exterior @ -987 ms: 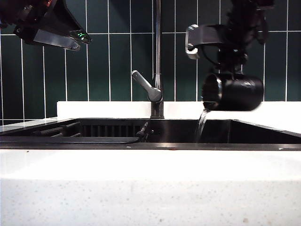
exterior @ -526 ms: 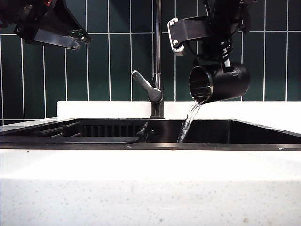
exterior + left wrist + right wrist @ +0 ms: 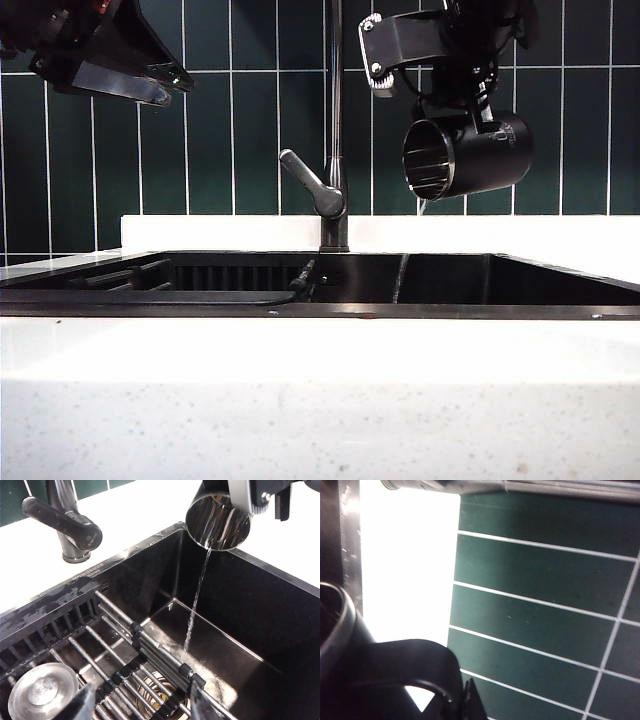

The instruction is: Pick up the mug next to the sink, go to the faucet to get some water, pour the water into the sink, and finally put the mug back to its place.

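The black mug (image 3: 470,157) hangs tipped on its side over the sink (image 3: 560,285), right of the faucet (image 3: 335,120), with its mouth toward the faucet. My right gripper (image 3: 478,105) comes from above and is shut on the mug's handle (image 3: 405,660); one fingertip (image 3: 470,700) shows beside it. A thin stream of water (image 3: 195,605) runs from the mug's lower lip (image 3: 218,522) to the sink floor and is only a faint trickle (image 3: 402,275) in the exterior view. My left gripper (image 3: 165,80) hovers high at the left, open and empty, with its fingertips (image 3: 90,702) over the rack.
A dark slatted rack (image 3: 125,645) spans the basin, with a round metal stopper (image 3: 42,692) at one end and the drain under the bars. The faucet's lever (image 3: 310,183) slants out to the left. White counter (image 3: 320,400) fronts the sink; green tiles (image 3: 250,130) stand behind.
The right gripper has carried the mug left and upward and rolled it further onto its side. The pour swelled, then thinned to a trickle. The left arm has kept still.
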Robot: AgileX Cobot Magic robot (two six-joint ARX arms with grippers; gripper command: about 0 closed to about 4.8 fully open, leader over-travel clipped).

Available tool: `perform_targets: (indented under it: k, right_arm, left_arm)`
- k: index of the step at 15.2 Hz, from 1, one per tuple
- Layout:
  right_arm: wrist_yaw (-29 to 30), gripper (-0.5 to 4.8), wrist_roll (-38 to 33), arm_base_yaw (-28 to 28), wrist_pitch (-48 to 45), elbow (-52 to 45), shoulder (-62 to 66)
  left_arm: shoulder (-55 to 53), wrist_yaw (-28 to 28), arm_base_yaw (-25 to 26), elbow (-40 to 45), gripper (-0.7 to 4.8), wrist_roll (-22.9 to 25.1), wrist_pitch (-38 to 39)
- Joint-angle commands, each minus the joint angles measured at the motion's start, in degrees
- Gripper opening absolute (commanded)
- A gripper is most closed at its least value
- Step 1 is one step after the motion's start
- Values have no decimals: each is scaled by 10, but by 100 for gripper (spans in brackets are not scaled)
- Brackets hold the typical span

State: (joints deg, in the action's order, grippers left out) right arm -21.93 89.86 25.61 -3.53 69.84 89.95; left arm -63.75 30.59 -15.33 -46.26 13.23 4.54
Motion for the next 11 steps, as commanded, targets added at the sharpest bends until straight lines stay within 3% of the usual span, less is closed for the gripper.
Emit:
perform_targets:
  k: [1,6,8,11]
  right_arm:
    - [-3,8,-27,0,-15,4,-5]
    - [-38,7,-114,-1,-49,4,-6]
    - [-84,0,-164,-2,-54,4,-6]
    - [-146,-1,-314,-38,-89,4,-16]
  left_arm:
    - [2,2,0,-1,237,-2,-4]
    - [2,2,0,-1,237,-5,-3]
    - [2,2,0,-1,237,-22,-3]
    - [2,2,0,-1,237,-28,-3]
